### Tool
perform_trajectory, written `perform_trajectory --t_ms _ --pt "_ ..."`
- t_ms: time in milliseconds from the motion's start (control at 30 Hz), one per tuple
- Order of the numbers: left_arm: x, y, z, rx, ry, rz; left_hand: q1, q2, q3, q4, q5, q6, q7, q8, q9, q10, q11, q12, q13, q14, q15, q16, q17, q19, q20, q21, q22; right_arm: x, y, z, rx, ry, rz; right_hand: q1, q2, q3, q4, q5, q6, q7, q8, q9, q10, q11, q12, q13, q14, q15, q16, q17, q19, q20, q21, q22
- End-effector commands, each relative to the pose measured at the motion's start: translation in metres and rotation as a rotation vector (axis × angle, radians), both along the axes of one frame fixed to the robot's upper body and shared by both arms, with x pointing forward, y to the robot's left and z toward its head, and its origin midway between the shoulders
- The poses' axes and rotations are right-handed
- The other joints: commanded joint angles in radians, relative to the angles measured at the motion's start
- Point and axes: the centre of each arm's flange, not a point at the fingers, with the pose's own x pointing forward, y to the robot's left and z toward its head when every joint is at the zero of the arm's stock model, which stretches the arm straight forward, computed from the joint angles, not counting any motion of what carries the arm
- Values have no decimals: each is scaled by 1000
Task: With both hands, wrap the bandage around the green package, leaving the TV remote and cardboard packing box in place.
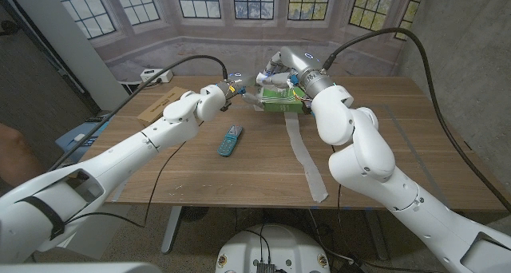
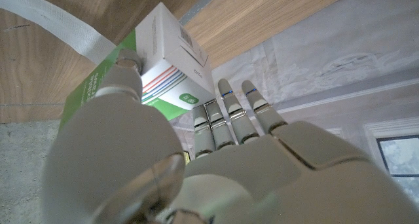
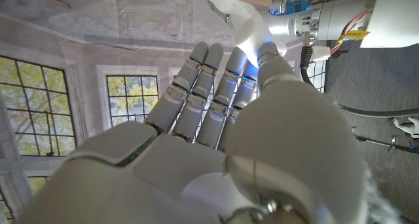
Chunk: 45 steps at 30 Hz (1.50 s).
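Barcode on green package (image 2: 171, 50); lettering illegible

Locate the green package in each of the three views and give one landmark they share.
Head view: the green package sits at the table's far middle, between the two hands.
Left wrist view: the package shows upper left of centre, a white and green box against the wood, the left hand's thumb on it.
Right wrist view: I cannot make it out.
Shared landmark: the white bandage, also at and.
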Motion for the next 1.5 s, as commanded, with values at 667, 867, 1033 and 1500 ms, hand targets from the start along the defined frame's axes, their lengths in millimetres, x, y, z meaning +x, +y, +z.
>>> perform_trajectory --t_ms 667,867,1033,1500 --pt "-7 -13 21 20 -48 -18 20 61 4 4 9 68 5 111 1 6 4 0 5 4 9 -8 0 2 1 0 3 -7 -16 -36 34 129 -36 12 14 -4 -3 5 11 2 -5 1 3 8 5 4 16 -116 -2 5 9 -2 4 3" --pt "-7 -15 26 25 -61 -21 18 63 5 5 9 67 7 111 0 6 5 0 6 3 10 -9 0 1 2 0 3 -5 -16 -44 43 175 -32 11 14 -5 -2 5 12 2 -6 1 2 8 4 3 15 -114 -3 5 10 -2 5 3" --pt "-8 -18 30 21 -68 -22 17 64 5 6 9 66 8 111 1 5 8 -1 7 3 11 -9 0 1 2 -1 3 -3 -16 -49 59 207 -32 12 15 -6 -3 5 12 1 -7 1 2 9 4 2 15 -114 -4 5 10 -2 4 3" --pt "-11 -22 41 15 -90 -29 14 61 5 5 8 68 8 113 0 5 12 -2 8 3 12 -10 0 -1 4 -1 3 9 -21 -66 101 295 -55 14 17 -7 -3 5 11 6 -10 1 3 10 4 4 14 -114 -5 6 10 -2 4 3"
